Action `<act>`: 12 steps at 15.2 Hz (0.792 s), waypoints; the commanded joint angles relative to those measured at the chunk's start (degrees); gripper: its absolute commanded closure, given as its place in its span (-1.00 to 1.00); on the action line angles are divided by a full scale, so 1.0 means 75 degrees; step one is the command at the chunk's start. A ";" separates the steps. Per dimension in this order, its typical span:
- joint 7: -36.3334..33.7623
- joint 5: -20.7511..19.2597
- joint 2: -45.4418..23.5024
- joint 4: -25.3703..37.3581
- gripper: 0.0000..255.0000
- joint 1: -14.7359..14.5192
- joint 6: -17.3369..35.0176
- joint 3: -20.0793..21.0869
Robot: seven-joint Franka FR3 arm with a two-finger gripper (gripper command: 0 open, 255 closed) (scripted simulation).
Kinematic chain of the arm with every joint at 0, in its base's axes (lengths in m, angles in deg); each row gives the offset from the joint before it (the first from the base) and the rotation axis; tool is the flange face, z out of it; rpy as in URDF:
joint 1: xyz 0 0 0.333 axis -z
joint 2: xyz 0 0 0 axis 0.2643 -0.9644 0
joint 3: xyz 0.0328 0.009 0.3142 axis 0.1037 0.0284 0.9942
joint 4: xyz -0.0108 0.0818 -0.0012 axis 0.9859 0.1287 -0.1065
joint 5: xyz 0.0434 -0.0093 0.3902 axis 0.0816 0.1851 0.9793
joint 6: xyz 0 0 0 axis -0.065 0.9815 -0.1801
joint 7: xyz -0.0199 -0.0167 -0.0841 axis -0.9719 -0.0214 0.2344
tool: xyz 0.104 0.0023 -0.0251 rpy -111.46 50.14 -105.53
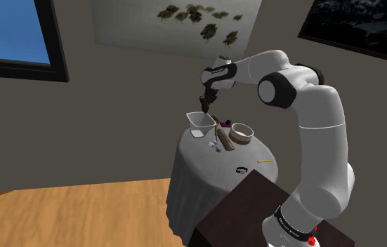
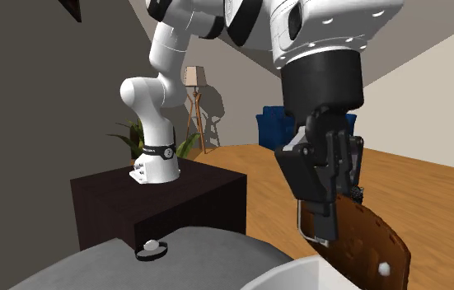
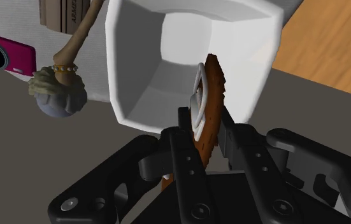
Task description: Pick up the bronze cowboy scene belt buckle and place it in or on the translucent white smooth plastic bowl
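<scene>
In the wrist view the gripper [image 3: 209, 132] is seen clamped on the belt buckle [image 3: 213, 95], which is held edge-on between the two black fingers [image 3: 185, 156]. Its brown oval body is stood up from the fingertips with its long axis running away along the line of the hand, and a pale metal loop is carried on one face. Directly past the buckle's far end the open mouth of the white bowl [image 3: 136, 76] is faced, so the buckle is judged to be lined up over the hollow rather than over the rim. The coming move is therefore taken to turn on a short travel straight along the fingers' own direction, followed by a release. Beside the bowl a brush-like thing with a tufted head [image 3: 56, 95] and a pink camera [image 3: 2, 57] are laid on the grey table top.

In the second exterior view the buckle's broad brown face [image 2: 377, 247] is shown hanging under the gripper [image 2: 325, 231], just above the bowl's rim [image 2: 291, 278]; this height cannot be read from the wrist. From the shoulder view the gripper [image 1: 205, 105] is placed over the bowl [image 1: 199, 125] at the far edge of the round table [image 1: 220, 168], with the other clutter kept apart from it
</scene>
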 commanded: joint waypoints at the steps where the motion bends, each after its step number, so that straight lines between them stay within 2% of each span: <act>1: 0.0037 0.0053 -0.0128 -0.0003 1.00 0.0035 0.0129 0.0037; 12: 0.0186 0.0286 -0.0674 -0.0192 1.00 0.0144 0.0853 0.0225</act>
